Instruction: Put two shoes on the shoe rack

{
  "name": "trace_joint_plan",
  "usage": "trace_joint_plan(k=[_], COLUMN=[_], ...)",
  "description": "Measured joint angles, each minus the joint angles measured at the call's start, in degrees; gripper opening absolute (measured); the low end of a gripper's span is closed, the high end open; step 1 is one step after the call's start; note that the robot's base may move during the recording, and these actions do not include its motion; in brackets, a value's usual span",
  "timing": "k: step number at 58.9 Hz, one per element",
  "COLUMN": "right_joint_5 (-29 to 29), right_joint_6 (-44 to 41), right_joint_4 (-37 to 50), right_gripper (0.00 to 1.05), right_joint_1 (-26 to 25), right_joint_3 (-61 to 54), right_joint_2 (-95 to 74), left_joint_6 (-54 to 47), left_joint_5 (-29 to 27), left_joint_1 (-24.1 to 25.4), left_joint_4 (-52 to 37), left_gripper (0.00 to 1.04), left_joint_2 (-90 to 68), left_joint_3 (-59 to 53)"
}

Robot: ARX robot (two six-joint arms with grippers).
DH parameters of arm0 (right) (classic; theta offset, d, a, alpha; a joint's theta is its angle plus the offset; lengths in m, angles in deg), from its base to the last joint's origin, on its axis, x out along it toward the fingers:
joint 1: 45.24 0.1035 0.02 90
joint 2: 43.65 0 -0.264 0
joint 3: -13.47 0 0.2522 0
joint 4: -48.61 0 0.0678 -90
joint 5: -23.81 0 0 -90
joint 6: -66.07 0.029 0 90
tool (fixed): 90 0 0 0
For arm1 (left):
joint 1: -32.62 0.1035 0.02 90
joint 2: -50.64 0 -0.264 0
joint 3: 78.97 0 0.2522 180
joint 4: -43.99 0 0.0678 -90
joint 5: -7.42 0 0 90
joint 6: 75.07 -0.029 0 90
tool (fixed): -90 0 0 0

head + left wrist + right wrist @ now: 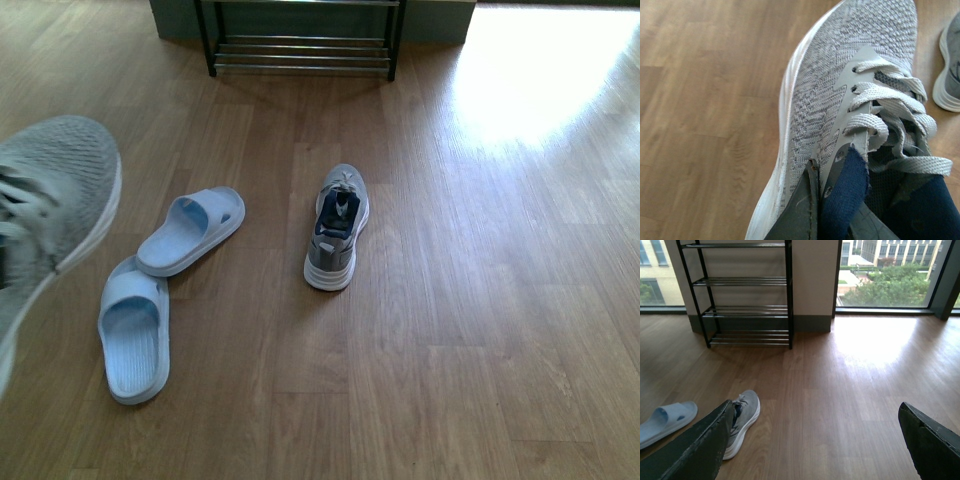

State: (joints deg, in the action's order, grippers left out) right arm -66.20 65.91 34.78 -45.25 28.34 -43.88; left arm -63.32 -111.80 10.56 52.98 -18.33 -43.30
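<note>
One grey sneaker (pixel 55 200) hangs off the floor at the far left of the front view, toe pointing toward the shoe rack (pixel 300 45). My left gripper (pixel 830 200) is shut on this grey sneaker (pixel 840 75) at the edge of its opening, beside the navy lining. The other grey sneaker (pixel 338 228) stands on the floor mid-room, toe toward the rack. My right gripper (pixel 815 440) is open over bare floor, and that sneaker (pixel 742 420) lies beside one finger (pixel 695 450). The shoe rack (pixel 745 295) stands against the far wall with its rod tiers bare.
Two pale blue slides (pixel 190 230) (pixel 135 330) lie on the wooden floor left of the standing sneaker. A sunlit patch (pixel 540 70) brightens the floor to the right of the rack. Large windows (pixel 890 275) flank the wall behind it.
</note>
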Motion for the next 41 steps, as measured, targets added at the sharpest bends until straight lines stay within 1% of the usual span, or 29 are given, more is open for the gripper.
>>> trace_joint_plan(k=[6,8,12,14,19,41], right_joint_5=[0.0,0.0,-0.02,0.0,0.0,-0.04], right_joint_6=[0.0,0.0,0.0,0.0,0.0,0.0], right_joint_4=[0.0,0.0,0.0,0.0,0.0,0.0], right_gripper=[0.96,0.96,0.96,0.96,0.96,0.96], right_joint_1=[0.0,0.0,0.0,0.0,0.0,0.0], right_joint_3=[0.0,0.0,0.0,0.0,0.0,0.0], right_joint_2=[0.0,0.0,0.0,0.0,0.0,0.0], left_joint_6=[0.02,0.28,0.48,0.52,0.66,0.98], left_joint_5=[-6.03,-9.33,-11.63,-11.98,-13.03,-12.17], left_joint_1=[-2.05,-3.87,-5.31,-5.46,-5.57,-5.7], left_joint_4=[13.05,20.0,27.34,28.85,29.33,29.73], left_gripper=[0.01,0.01,0.01,0.01,0.01,0.01], left_joint_2=[15.96,23.54,32.76,35.63,38.25,38.05], left_joint_3=[-1.18,-1.05,-0.96,-0.96,-0.68,-0.63])
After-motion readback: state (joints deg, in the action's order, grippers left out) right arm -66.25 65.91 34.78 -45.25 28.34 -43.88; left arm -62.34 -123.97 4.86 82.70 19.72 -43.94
